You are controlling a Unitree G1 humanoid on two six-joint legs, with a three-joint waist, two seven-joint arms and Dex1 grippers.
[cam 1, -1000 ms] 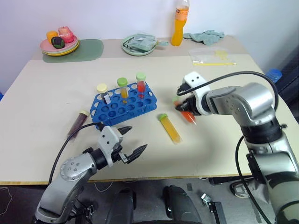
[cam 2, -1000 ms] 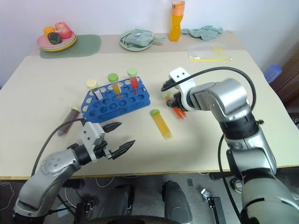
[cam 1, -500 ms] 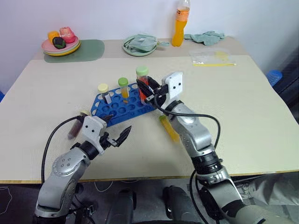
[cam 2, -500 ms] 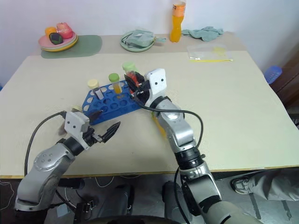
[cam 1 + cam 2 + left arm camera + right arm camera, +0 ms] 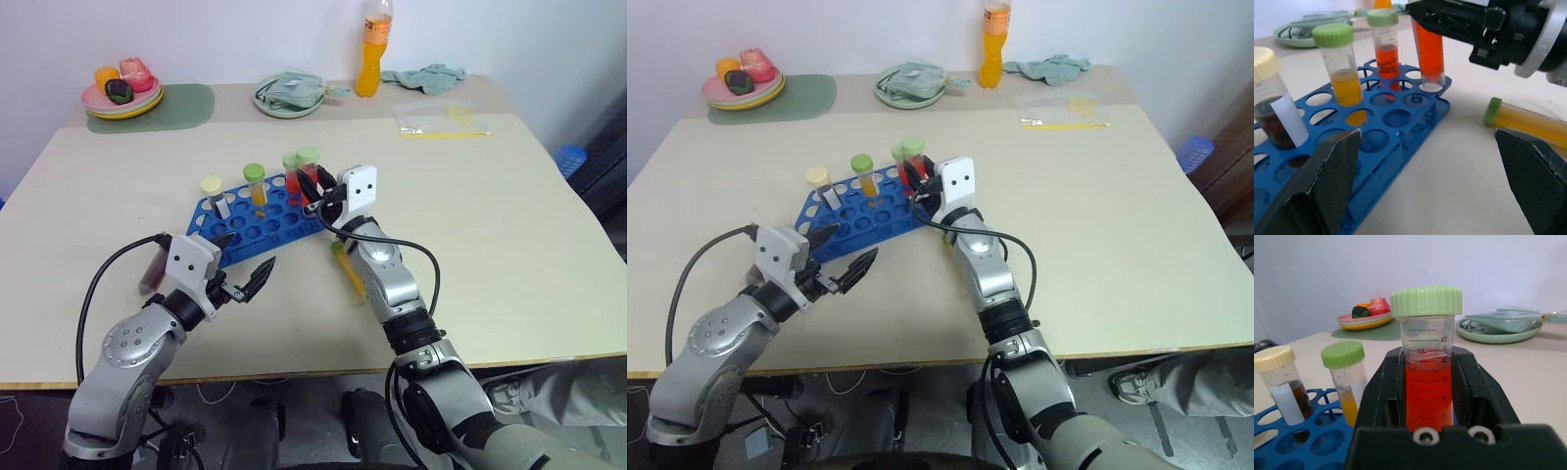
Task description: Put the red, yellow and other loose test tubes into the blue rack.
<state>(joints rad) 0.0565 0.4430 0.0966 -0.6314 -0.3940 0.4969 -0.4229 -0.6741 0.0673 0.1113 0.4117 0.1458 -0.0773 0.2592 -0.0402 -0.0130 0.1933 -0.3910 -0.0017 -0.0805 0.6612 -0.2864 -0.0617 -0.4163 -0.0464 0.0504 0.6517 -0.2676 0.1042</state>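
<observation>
My right gripper [image 5: 1427,396] is clamped on the red tube [image 5: 1426,382], a clear graduated tube with a pale green screw cap, red liquid up to about the forty mark. I hold it upright with its bottom at a hole in the near right corner of the blue rack [image 5: 257,227]. In the rack stand another red tube with green cap [image 5: 1385,46], a yellow one with green cap [image 5: 1342,66] and a dark one with cream cap [image 5: 1273,105]. The yellow-orange tube [image 5: 1528,125] lies on its side on the table just beside the rack. A maroon tube [image 5: 152,272] lies at the rack's other side. My left gripper [image 5: 243,277] hangs empty near the rack, fingers spread wide.
</observation>
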